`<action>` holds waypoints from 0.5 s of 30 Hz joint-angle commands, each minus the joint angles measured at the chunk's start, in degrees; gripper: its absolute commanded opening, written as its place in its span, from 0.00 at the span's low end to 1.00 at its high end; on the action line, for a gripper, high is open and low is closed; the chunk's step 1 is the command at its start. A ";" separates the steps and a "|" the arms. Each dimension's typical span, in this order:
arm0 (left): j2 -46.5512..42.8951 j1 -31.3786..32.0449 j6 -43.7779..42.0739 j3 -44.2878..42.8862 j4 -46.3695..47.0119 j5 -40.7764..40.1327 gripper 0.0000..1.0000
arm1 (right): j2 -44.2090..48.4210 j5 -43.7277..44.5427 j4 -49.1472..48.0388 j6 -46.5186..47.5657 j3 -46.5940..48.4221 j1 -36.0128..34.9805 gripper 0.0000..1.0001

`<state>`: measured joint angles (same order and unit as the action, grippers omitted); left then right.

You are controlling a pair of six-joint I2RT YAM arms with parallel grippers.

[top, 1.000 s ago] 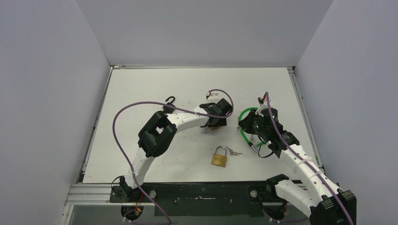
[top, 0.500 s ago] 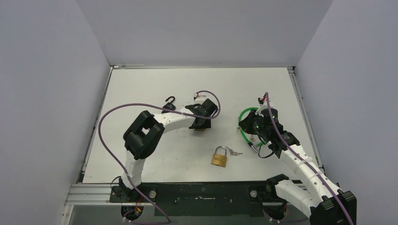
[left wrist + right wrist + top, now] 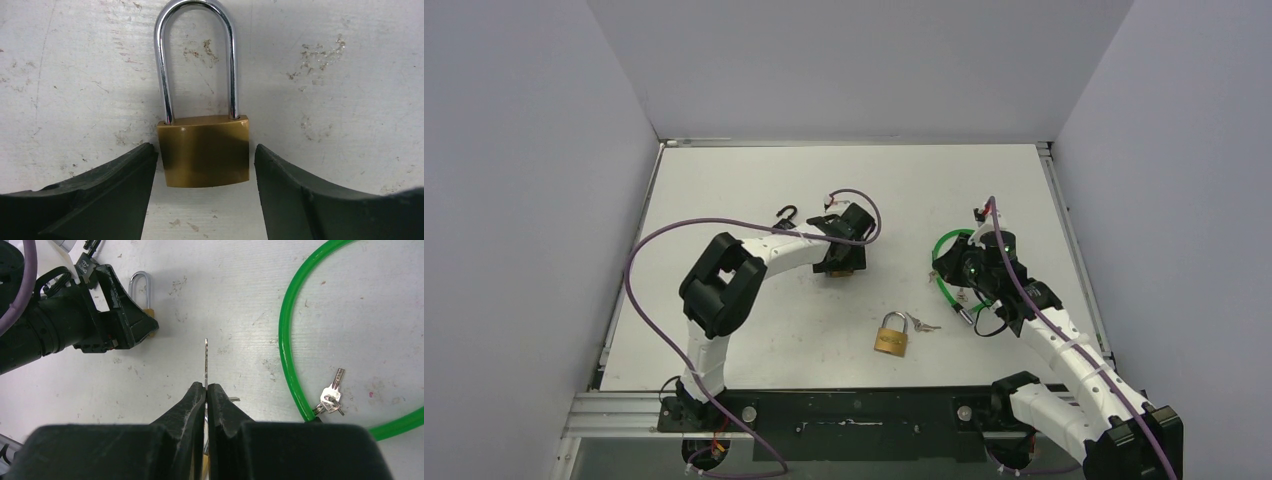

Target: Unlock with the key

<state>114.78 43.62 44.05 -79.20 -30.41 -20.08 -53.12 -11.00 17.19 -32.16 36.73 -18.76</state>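
A small brass padlock (image 3: pixel 205 160) with a long steel shackle lies flat on the table between the fingers of my open left gripper (image 3: pixel 203 149); the fingers flank its body. In the top view this gripper (image 3: pixel 842 262) is left of centre. My right gripper (image 3: pixel 206 386) is shut on a key (image 3: pixel 206 360) whose blade points out ahead, above the table. In the right wrist view the left gripper (image 3: pixel 117 325) and the padlock's shackle (image 3: pixel 140 287) lie ahead to the left. The right gripper (image 3: pixel 951 268) is apart from the padlock.
A larger brass padlock (image 3: pixel 891 335) lies near the front with keys (image 3: pixel 921 323) beside it. A green cable loop (image 3: pixel 290 355) with a key bunch (image 3: pixel 332 395) lies to the right. A black padlock (image 3: pixel 786 213) lies behind the left arm.
My left gripper has moved left across the table, and the small padlock has moved with it. The right arm has not moved.
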 commanded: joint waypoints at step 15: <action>9.60 -1.31 0.05 -7.25 -12.68 3.20 0.50 | 0.56 0.11 -3.24 -0.39 1.06 0.31 0.00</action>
<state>119.92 42.74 44.45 -87.50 -38.41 -18.85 -53.15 -11.03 16.56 -32.32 36.73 -18.76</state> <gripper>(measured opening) 0.603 0.040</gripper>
